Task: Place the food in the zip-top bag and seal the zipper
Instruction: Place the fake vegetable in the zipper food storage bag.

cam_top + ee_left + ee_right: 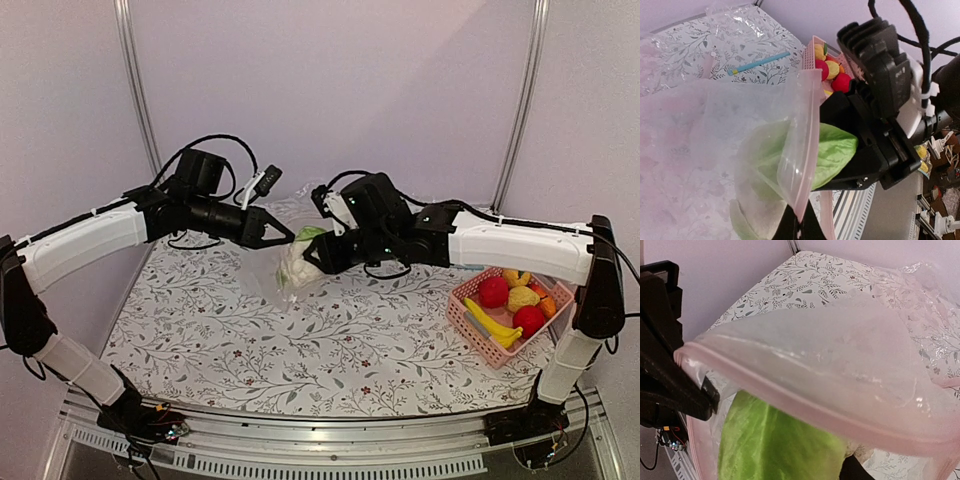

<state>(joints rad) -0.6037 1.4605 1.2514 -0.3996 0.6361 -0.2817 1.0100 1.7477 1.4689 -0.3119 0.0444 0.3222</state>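
Clear zip-top bag (pixel 700 130) pinched by left gripper (pixel 288 238); right gripper (pixel 318 255) grips cauliflower (pixel 297 268)

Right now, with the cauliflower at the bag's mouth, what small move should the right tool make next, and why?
Likely ease the right tool slightly deeper into the zip-top bag before opening. The cauliflower is only partly past the mouth edge, which the left tool holds up.

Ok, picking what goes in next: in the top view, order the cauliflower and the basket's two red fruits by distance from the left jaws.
1. cauliflower, mid-table, right beside them.
2. left red fruit, in the pink basket, far right.
3. right red fruit, same basket, farther right.
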